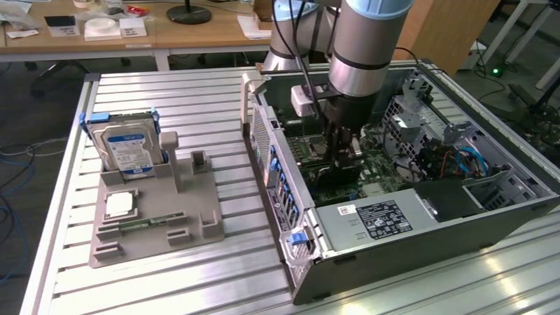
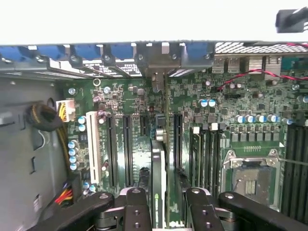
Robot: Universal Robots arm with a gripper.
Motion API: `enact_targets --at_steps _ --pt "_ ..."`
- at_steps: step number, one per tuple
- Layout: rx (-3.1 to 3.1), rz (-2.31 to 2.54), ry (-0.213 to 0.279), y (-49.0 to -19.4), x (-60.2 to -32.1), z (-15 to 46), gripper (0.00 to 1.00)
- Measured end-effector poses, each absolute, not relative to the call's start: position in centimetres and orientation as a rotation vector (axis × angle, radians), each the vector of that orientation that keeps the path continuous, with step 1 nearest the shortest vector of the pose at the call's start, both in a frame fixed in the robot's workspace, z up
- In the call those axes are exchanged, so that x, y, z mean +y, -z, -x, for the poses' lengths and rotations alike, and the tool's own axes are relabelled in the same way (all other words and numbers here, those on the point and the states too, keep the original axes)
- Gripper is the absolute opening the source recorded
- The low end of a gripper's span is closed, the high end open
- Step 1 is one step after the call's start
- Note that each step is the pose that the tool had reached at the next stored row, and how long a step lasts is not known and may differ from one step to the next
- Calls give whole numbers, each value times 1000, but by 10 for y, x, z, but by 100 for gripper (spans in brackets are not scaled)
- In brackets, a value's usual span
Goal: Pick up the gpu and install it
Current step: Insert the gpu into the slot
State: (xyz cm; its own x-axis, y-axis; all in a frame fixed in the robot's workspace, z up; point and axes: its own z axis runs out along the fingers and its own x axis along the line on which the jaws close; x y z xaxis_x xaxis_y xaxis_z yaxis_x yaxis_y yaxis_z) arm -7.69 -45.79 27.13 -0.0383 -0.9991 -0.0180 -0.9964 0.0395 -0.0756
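Here the work surface is a ribbed aluminium table [image 1: 175, 275], filling the lower half of the exterior view. Wooden desks [image 1: 131, 36] run along the upper left of that frame, with a round black lamp base [image 1: 189, 13] on them, and cables [image 1: 13, 197] trail on the floor at the far left.

On the table, left of centre, sits a grey fixture tray [image 1: 157, 216] holding an upright silver hard drive [image 1: 127, 151] with a blue label, a square processor chip [image 1: 120, 204] and a narrow green memory stick [image 1: 144, 224].

Right of centre lies the open computer case [image 1: 411, 190], its power supply [image 1: 376, 220] in the foreground. The arm [image 1: 368, 46] reaches down into it. The gripper [image 2: 161, 197] is part open around the gpu [image 2: 157, 173], which stands edge-on in the motherboard [image 2: 134, 110], between the long black expansion slots [image 2: 127, 149]. In the exterior view the case wall and arm partly hide the card.
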Motion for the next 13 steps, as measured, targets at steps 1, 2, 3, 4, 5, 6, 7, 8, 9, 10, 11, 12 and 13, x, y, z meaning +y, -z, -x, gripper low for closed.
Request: enact_targets --at_steps 1,2,3,4,5,6,7,8,9,10,11,12,13 --pt "2216 2132 65 -271 -458 77 35" --pt "2216 2132 65 -271 -458 77 35" --pt "2216 2132 65 -271 -458 77 34" --pt "2216 2132 65 -271 -458 77 27" --pt "2216 2132 65 -271 -458 77 27" --pt "2216 2132 65 -271 -458 77 21" --pt "2216 2132 65 -271 -458 77 16" --pt "2216 2132 65 -271 -458 77 16" --pt "2216 2132 65 -271 -458 77 10" --pt "2216 2132 65 -271 -458 77 10" --pt "2216 2132 65 -271 -458 77 11" --pt "2216 2132 65 -271 -458 77 11" --pt "2216 2132 65 -271 -458 77 11"
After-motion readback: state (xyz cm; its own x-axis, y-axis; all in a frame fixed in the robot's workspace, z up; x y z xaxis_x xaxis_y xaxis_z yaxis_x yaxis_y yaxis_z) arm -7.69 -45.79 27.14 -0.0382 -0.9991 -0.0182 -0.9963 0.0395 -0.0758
